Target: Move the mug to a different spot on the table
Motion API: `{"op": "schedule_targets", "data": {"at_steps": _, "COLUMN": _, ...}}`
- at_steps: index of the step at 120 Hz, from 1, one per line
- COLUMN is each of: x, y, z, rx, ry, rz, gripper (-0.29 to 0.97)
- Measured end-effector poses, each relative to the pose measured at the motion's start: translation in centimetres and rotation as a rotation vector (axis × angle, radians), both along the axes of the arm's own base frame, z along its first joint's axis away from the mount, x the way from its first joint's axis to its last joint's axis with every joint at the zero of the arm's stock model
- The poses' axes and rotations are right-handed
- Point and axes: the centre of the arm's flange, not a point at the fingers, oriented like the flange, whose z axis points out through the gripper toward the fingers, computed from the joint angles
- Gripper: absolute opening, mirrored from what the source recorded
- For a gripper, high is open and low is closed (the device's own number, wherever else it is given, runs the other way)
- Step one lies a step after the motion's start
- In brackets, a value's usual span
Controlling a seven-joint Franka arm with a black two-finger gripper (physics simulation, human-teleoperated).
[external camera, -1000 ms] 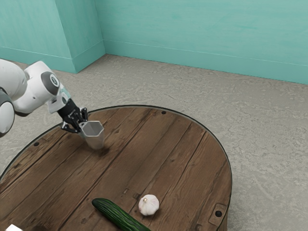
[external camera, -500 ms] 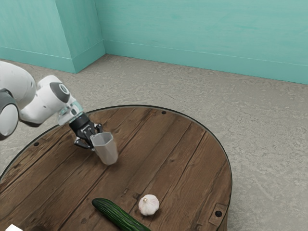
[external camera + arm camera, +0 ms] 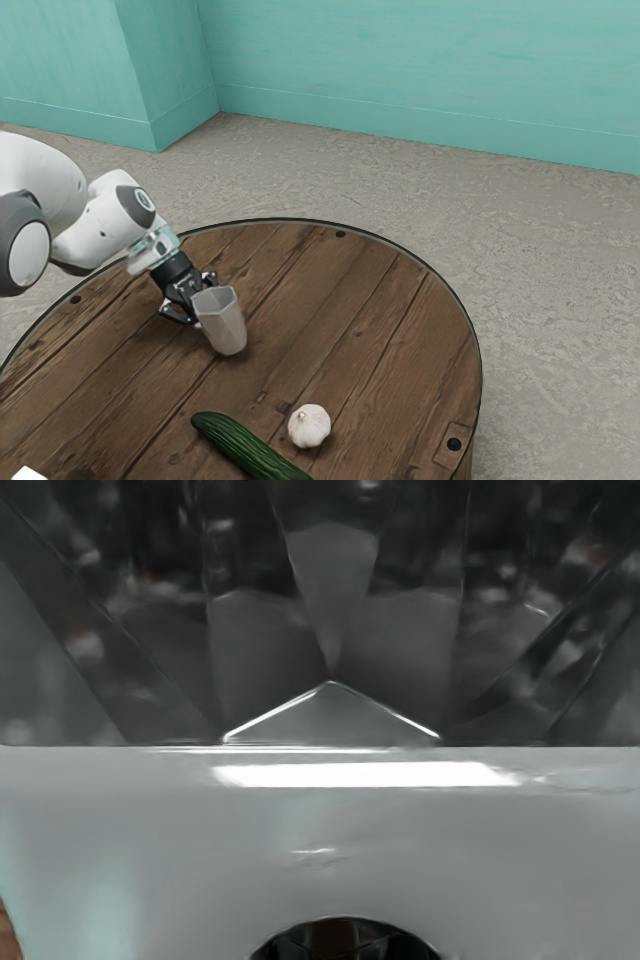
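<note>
The mug [image 3: 222,320], a pale faceted cup, sits left of centre in the exterior frame, above the left half of the round wooden surface [image 3: 380,300], leaning a little with its mouth tipped toward the arm. I cannot tell whether its base is touching the wood or just clear of it. My hand [image 3: 192,300] is clamped on the mug's rim wall on the side facing the upper left of the frame, one finger inside and one outside as far as I can judge. In the wrist view that pale wall lies right under the hand, with the dark faceted inside beyond it. Lower in the frame lie a garlic bulb [image 3: 309,426] and a cucumber [image 3: 245,448], well apart from the mug. My worry is the one-sided grip: held by one wall, the mug may swing or slip, and released while leaning it could topple. Heading toward the lower frame risks knocking the garlic.
</note>
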Motion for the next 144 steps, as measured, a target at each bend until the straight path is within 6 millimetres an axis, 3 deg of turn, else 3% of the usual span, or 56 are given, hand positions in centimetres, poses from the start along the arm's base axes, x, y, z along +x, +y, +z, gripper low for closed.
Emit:
{"op": "schedule_targets", "data": {"at_steps": 25, "x": -0.1, "y": 0.1, "z": 0.0, "rx": 0.032, "ry": 0.009, "rz": -0.031, "gripper": 0.38}}
{"op": "schedule_targets", "data": {"at_steps": 40, "x": 0.0, "y": 0.2, "z": 0.4, "rx": 0.038, "ry": 0.004, "rz": -0.034, "gripper": 0.50}}
{"op": "schedule_targets", "data": {"at_steps": 54, "x": 0.0, "y": 1.2, "z": 2.8, "rx": 0.056, "ry": -0.029, "rz": -0.031, "gripper": 0.57}}
{"op": "schedule_targets", "data": {"at_steps": 62, "x": -0.4, "y": 2.9, "z": 5.5, "rx": 0.087, "ry": -0.061, "rz": -0.021, "gripper": 0.59}}
{"op": "schedule_targets", "data": {"at_steps": 68, "x": -0.5, "y": 3.4, "z": 9.2, "rx": 0.125, "ry": -0.103, "rz": -0.037, "gripper": 0.61}}
{"op": "schedule_targets", "data": {"at_steps": 78, "x": 0.2, "y": 3.0, "z": 18.6, "rx": 0.243, "ry": -0.210, "rz": -0.089, "gripper": 0.62}}
{"op": "schedule_targets", "data": {"at_steps": 82, "x": 1.4, "y": 1.5, "z": 22.7, "rx": 0.300, "ry": -0.261, "rz": -0.119, "gripper": 0.63}}
{"op": "schedule_targets", "data": {"at_steps": 86, "x": 2.8, "y": -1.5, "z": 26.2, "rx": 0.356, "ry": -0.302, "rz": -0.164, "gripper": 0.63}}
{"op": "schedule_targets", "data": {"at_steps": 93, "x": 4.1, "y": -6.1, "z": 29.9, "rx": 0.421, "ry": -0.324, "rz": -0.181, "gripper": 0.64}}
{"op": "schedule_targets", "data": {"at_steps": 98, "x": 4.2, "y": -6.7, "z": 31.3, "rx": 0.452, "ry": -0.293, "rz": -0.119, "gripper": 0.64}}
{"op": "schedule_targets", "data": {"at_steps": 111, "x": 4.0, "y": -5.7, "z": 33.8, "rx": 0.496, "ry": -0.136, "rz": 0.165, "gripper": 0.65}}
{"op": "schedule_targets", "data": {"at_steps": 118, "x": 4.4, "y": -6.4, "z": 35.4, "rx": 0.523, "ry": -0.078, "rz": 0.287, "gripper": 0.65}}
{"op": "schedule_targets", "data": {"at_steps": 128, "x": 4.6, "y": -7.5, "z": 35.2, "rx": 0.556, "ry": 0.032, "rz": 0.440, "gripper": 0.65}}
{"op": "schedule_targets", "data": {"at_steps": 144, "x": 4.1, "y": -7.2, "z": 34.8, "rx": 0.587, "ry": 0.177, "rz": 0.688, "gripper": 0.66}}
